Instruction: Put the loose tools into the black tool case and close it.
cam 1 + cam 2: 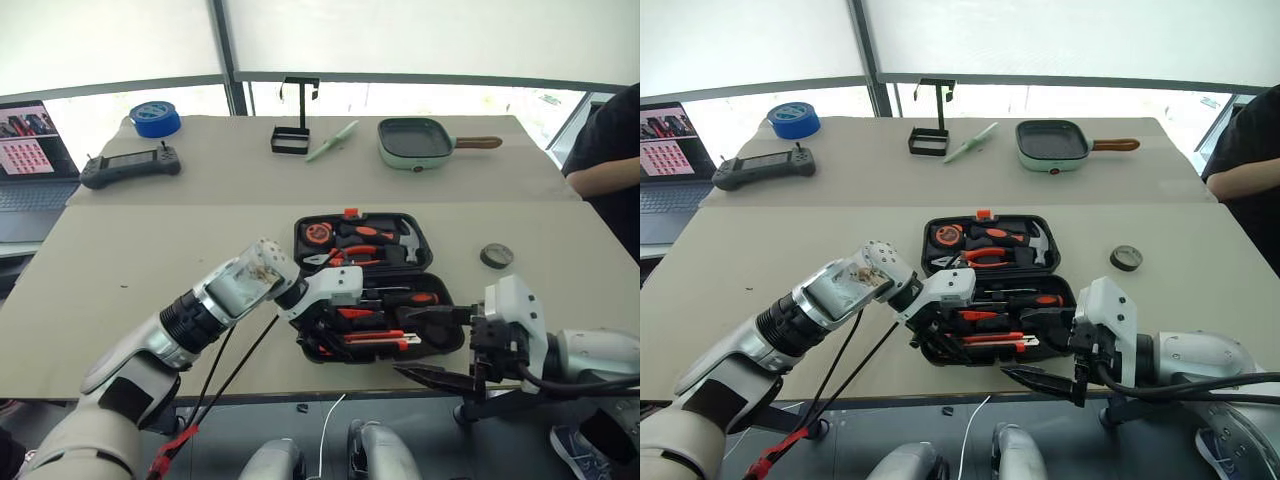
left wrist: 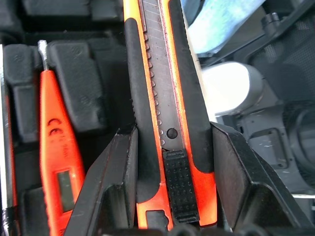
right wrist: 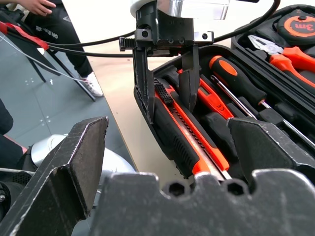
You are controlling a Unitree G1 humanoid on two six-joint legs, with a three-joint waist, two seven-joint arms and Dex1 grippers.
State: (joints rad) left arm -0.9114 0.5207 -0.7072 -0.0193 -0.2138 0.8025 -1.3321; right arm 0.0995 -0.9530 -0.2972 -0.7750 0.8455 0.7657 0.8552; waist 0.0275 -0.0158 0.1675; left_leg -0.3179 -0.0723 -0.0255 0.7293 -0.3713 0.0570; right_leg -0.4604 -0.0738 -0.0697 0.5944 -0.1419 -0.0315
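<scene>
Squarely between left gripper (image 2: pixel 170 172) fingers: utility knife (image 2: pixel 165 98).

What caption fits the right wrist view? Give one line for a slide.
Left gripper holds the utility knife at the open tool case; right gripper open.

Bright daylight from the rear windows (image 1: pixel 420 45); wrist views blur close up.

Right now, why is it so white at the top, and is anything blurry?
Left eye view: daylight glares through the windows behind the table, washing them white. Left wrist view: the knife between the left gripper fingers is sharp; the background beyond is soft. Right wrist view: the right gripper fingers look slightly soft; the case is sharper.
</scene>
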